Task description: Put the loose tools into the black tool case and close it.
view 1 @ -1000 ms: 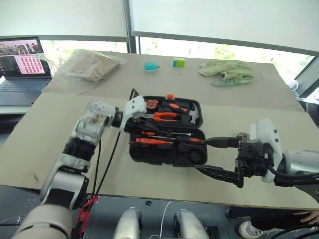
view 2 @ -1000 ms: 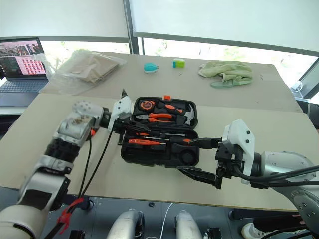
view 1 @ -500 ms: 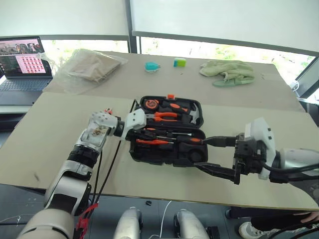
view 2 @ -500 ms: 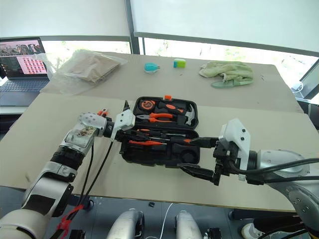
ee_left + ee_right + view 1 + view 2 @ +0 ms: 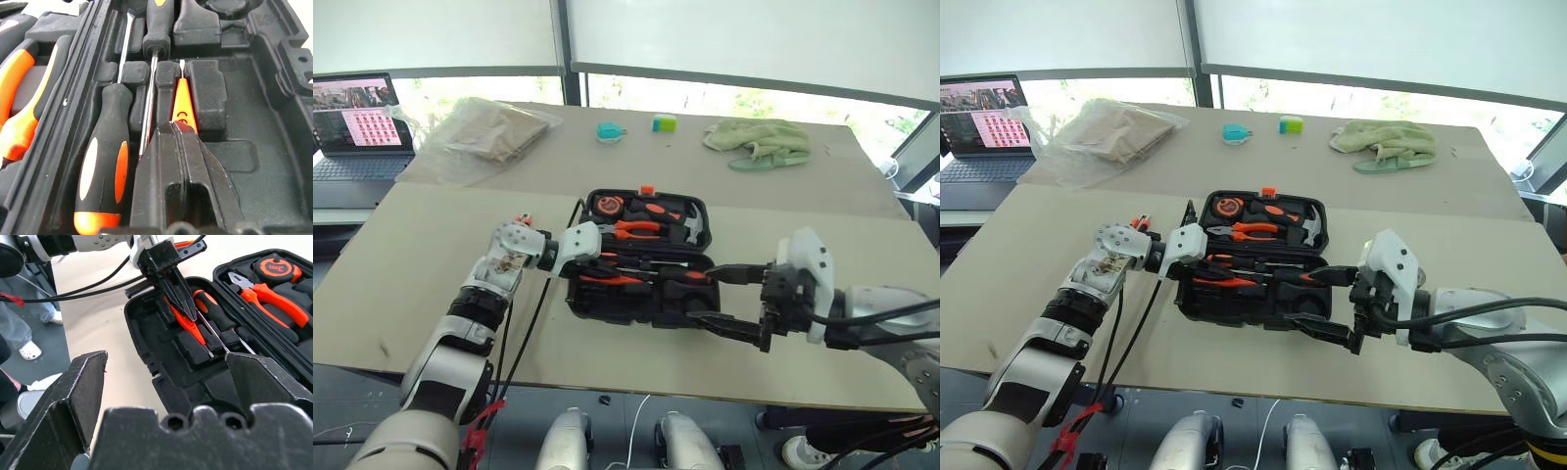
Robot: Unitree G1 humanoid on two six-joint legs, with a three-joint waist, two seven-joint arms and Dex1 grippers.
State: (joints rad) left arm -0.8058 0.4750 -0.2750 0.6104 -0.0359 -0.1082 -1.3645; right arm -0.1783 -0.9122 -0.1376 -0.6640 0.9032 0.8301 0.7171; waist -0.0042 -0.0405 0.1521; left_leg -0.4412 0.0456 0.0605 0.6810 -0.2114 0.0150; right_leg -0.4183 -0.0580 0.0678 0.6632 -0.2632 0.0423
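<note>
On the beige table (image 5: 401,264) the open black tool case (image 5: 607,305) holds the slim orange screwdriver (image 5: 183,108), light, slick, under my left gripper (image 5: 178,134), jaws pressed together; right gripper (image 5: 724,299) spread wide; I'd pinch mid-handle.

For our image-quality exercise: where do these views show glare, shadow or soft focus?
Left eye view: bright windows behind the table wash out; the black tool case interior stays dark. Left wrist view: the left claw, shut, is soft at the base; the slim orange screwdriver and black-and-orange screwdriver look sharp. Right wrist view: the open right claw blurs in the foreground.
</note>
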